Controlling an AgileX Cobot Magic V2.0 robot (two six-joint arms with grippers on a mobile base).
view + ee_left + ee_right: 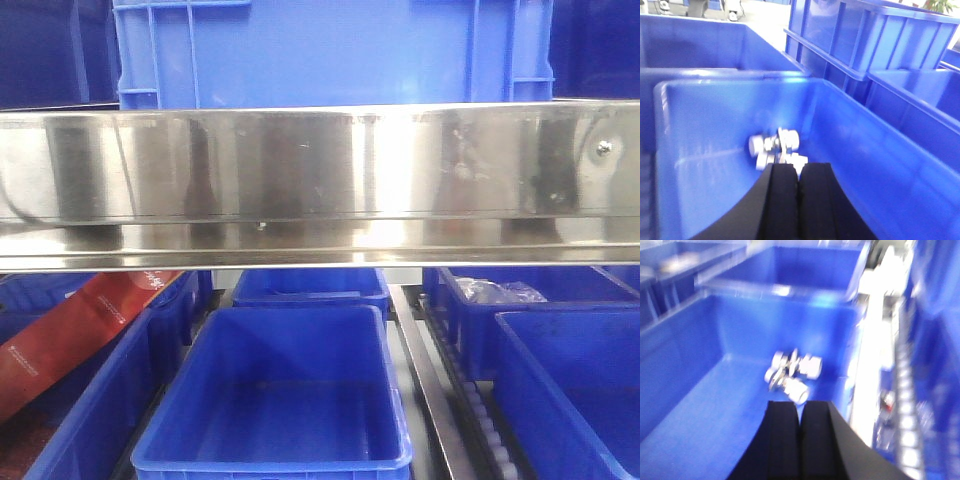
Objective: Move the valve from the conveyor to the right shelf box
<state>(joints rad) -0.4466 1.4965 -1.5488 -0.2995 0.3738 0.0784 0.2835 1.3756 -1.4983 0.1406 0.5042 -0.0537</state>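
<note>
In the left wrist view a white and silver valve [774,149] lies on the floor of a blue box [865,145]. My left gripper [798,167] hangs just short of the valve, its black fingers pressed together with nothing between them. The right wrist view, blurred, shows a valve [791,372] on the floor of a blue box [690,390] near its far wall. My right gripper [800,404] is shut above and just before it. I cannot tell whether both views show the same valve. A shelf beam [320,180] spans the front view. The conveyor is out of view.
Blue bins fill the rack: a large bin [270,462] in the middle, others on both sides and above. A red package [80,320] leans in the left bin, and a clear bag [495,292] lies in a right one. Roller tracks [480,410] [905,405] run between rows.
</note>
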